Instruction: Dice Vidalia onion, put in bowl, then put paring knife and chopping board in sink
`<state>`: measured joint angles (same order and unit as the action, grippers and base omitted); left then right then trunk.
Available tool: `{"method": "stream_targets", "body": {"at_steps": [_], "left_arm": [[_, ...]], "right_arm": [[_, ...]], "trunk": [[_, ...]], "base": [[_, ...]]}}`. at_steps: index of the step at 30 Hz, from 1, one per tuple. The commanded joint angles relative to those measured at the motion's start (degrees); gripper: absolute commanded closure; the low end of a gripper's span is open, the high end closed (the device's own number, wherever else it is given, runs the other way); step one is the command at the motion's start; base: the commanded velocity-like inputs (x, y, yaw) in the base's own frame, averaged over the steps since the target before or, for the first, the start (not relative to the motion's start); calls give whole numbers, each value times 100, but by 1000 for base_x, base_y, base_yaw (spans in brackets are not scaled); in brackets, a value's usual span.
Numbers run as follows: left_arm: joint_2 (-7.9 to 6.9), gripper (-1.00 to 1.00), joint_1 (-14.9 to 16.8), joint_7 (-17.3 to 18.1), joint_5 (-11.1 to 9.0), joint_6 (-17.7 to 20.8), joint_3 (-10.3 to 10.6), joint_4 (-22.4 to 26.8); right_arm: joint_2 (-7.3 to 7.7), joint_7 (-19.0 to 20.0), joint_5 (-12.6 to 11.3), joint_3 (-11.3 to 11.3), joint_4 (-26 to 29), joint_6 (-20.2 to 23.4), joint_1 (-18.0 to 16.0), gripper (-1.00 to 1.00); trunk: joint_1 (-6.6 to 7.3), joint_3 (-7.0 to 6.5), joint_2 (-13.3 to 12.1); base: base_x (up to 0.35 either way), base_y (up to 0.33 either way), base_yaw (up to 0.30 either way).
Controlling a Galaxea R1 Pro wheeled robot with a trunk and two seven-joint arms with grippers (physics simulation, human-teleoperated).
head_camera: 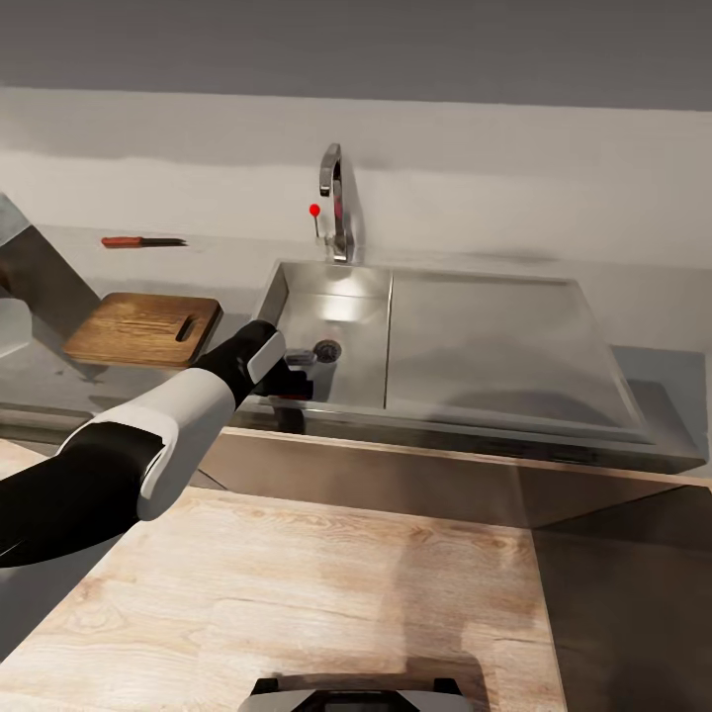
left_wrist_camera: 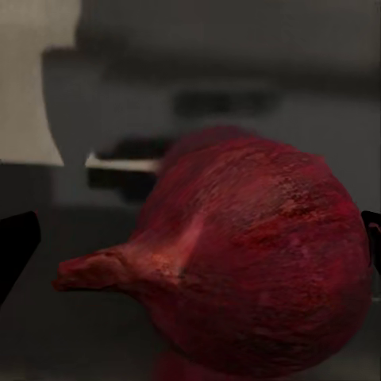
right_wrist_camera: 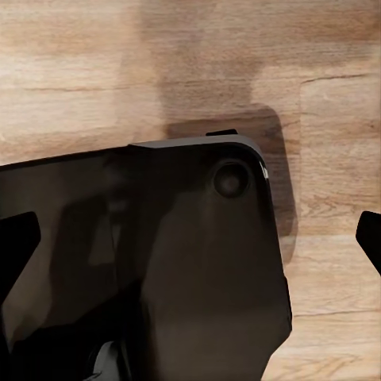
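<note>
Close before the left gripper (left_wrist_camera: 190, 246), the onion (left_wrist_camera: 254, 262) lies in the sink (head_camera: 336, 287), its stem end pointing sideways; the jaws stand spread on either side of it. From the head view, the left arm (head_camera: 148, 435) reaches forward and down over the counter edge into the basin near the drain (head_camera: 327, 349). Beside the sink lies the board (head_camera: 143, 329), the knife (head_camera: 138, 241) behind it. Spread too are the right gripper's (right_wrist_camera: 190, 230) jaws, above wooden floor (right_wrist_camera: 333, 119).

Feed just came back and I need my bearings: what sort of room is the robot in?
Most likely a kitchen. A steel sink with a drainboard and chrome tap is set in a grey countertop, where a wooden chopping board and a red-handled paring knife lie.
</note>
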<state>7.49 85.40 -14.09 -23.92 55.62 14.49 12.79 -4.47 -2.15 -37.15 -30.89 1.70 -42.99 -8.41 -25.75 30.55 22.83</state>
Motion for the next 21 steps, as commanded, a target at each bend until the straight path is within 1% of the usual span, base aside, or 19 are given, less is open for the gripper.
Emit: {"method": "stream_targets", "body": {"at_steps": [1, 2, 10, 21], "left_arm": [[1, -100, 3, -40, -61, -5, 36, 4], [3, 100, 3, -40, -60, -13, 36, 4], [6, 100, 3, -41, -60, -33, 36, -90], [7, 100, 3, -34, -60, -33, 36, -102]], "right_arm": [[-1, -22, -29, -48, -3, -16, -2, -100], [-1, -22, -29, -48, -3, -16, -2, -100], [-1, -24, -29, -48, -3, -16, -2, -100], [-1, -22, -29, -48, -3, -16, -2, -100]], "trunk": [[-3, 7, 9], [-3, 7, 9], [-3, 7, 9], [-3, 7, 9]], "base": [[0, 0, 0], [0, 0, 0], [0, 0, 0], [0, 0, 0]]}}
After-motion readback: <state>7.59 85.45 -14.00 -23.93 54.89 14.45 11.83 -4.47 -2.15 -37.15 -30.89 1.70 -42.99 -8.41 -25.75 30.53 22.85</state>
